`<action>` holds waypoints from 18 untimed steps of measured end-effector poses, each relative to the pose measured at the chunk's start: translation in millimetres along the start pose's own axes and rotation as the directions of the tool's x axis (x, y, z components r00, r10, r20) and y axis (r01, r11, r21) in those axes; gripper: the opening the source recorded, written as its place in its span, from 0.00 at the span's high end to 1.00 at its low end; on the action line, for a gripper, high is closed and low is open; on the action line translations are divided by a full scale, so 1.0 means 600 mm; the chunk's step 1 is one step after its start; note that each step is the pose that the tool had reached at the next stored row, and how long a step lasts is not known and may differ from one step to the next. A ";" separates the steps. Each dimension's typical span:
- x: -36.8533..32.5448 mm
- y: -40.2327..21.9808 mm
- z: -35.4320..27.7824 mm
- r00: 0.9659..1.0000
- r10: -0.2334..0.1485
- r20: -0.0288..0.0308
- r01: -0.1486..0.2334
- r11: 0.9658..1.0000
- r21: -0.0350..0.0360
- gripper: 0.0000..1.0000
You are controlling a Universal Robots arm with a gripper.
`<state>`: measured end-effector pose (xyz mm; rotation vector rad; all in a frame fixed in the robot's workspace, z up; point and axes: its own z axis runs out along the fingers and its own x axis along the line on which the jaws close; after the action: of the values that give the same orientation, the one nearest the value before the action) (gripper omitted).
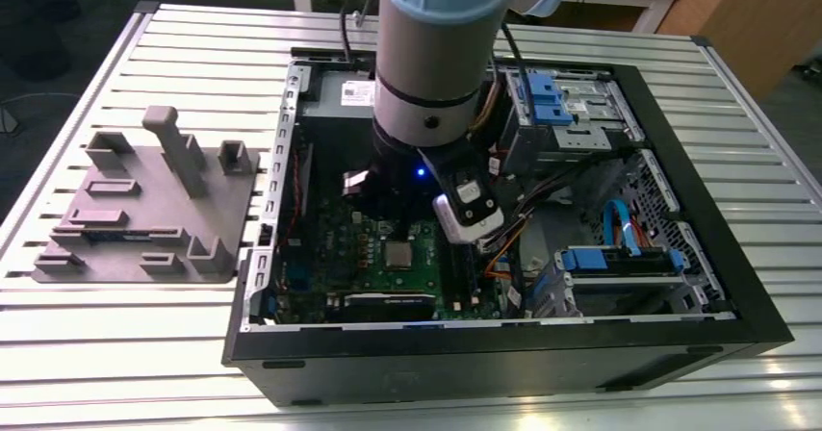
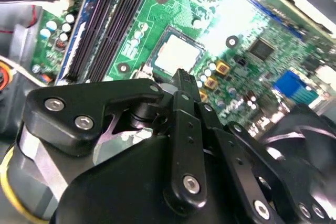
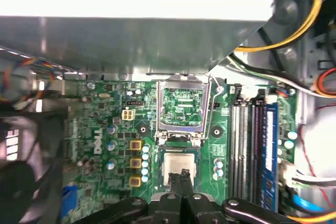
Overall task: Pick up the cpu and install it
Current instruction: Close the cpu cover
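The cpu [image 3: 180, 162] lies flat in its socket on the green motherboard [image 3: 100, 129] inside the open computer case [image 1: 514, 359]; in the exterior view it shows at six o'clock from my arm [image 1: 430, 85]. My gripper [image 3: 182, 174] is clenched on nothing, its tips just over the chip's edge. The grey fixture plate [image 1: 141, 210] lies at nine o'clock from the case.

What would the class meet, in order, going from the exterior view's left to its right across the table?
grey fixture plate → cpu on the green motherboard → blue-clipped drive bay
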<state>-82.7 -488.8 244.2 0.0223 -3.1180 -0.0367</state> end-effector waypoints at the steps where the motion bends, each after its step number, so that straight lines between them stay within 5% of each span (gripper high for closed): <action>1: 0.000 0.000 -0.007 1.000 0.000 0.000 0.000 1.000 0.000 0.90; 5: 0.001 0.001 -0.035 1.000 0.000 0.003 0.000 1.000 0.000 0.90; 11: 0.001 0.004 -0.037 0.999 -0.043 0.003 0.043 0.999 0.001 0.90; 14: 0.001 0.004 -0.036 0.995 -0.098 0.001 0.098 0.995 0.002 0.90; 18: 0.001 0.004 -0.034 0.986 -0.169 -0.001 0.169 0.986 0.004 0.90</action>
<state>-82.9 -487.2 264.9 0.2871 -3.1068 -0.0339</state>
